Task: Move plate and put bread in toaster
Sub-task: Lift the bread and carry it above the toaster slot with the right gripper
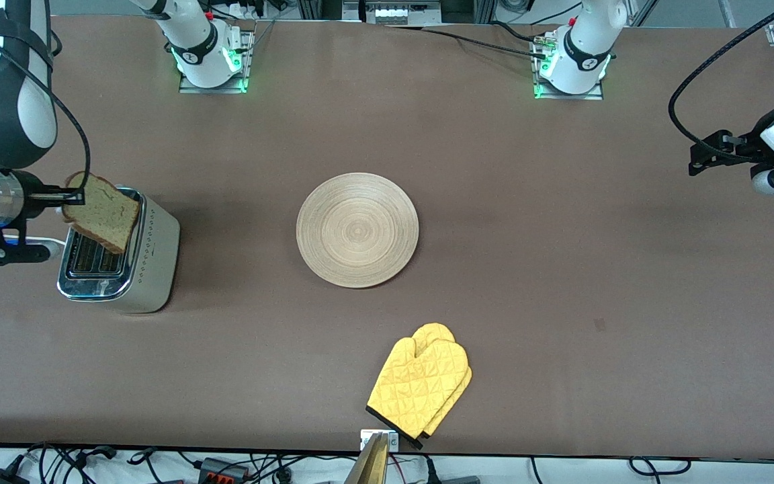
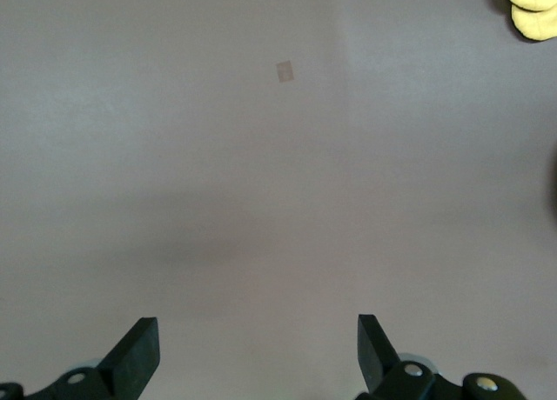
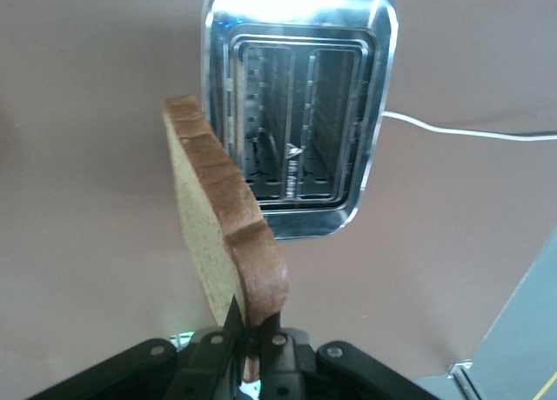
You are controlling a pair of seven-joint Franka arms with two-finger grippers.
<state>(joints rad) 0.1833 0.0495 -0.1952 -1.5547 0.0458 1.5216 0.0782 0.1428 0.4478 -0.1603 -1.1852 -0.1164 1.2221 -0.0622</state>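
Observation:
The round tan wooden plate lies bare at the middle of the table. The toaster stands at the right arm's end of the table, chrome top and two open slots up; it also shows in the right wrist view. My right gripper is shut on the brown bread slice, holding it on edge, tilted, just above the toaster's slots. In the right wrist view the bread hangs from the gripper over one side of the toaster. My left gripper is open and empty over bare table at the left arm's end.
A yellow quilted oven mitt lies near the table's front edge, nearer the front camera than the plate; its tip shows in the left wrist view. The toaster's white cord runs off across the table.

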